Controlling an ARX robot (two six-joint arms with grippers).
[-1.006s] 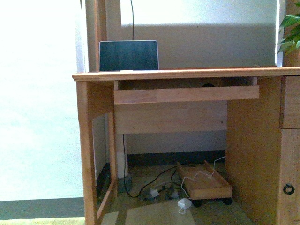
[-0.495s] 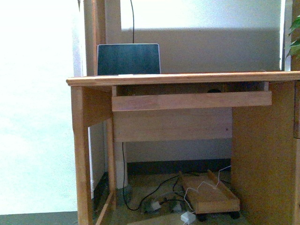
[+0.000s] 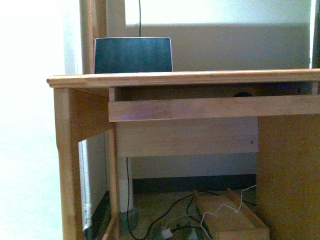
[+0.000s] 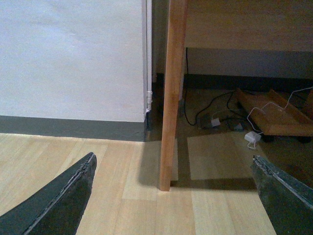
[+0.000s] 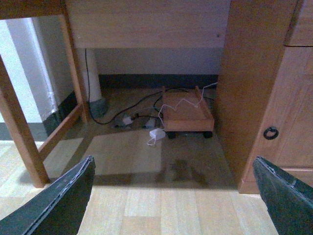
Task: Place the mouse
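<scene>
While both arms hung low over the wood floor (image 4: 49, 161), left gripper (image 4: 172, 157) and right gripper (image 5: 172, 159) had jaws spread wide, nothing between them. Mouse (image 3: 243, 93) sat on the pull-out tray (image 3: 200, 107) under the desktop (image 3: 190, 78), right of centre. Only its dark top showed over the tray's front board. Laptop (image 3: 133, 55) stood on the desktop's left part. Wheeled wooden stand (image 5: 186, 115) sat on the floor beneath.

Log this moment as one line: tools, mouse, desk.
left tool open, empty | right tool open, empty | mouse likely the dark dome in the pull-out tray, not held | laptop on desk
</scene>
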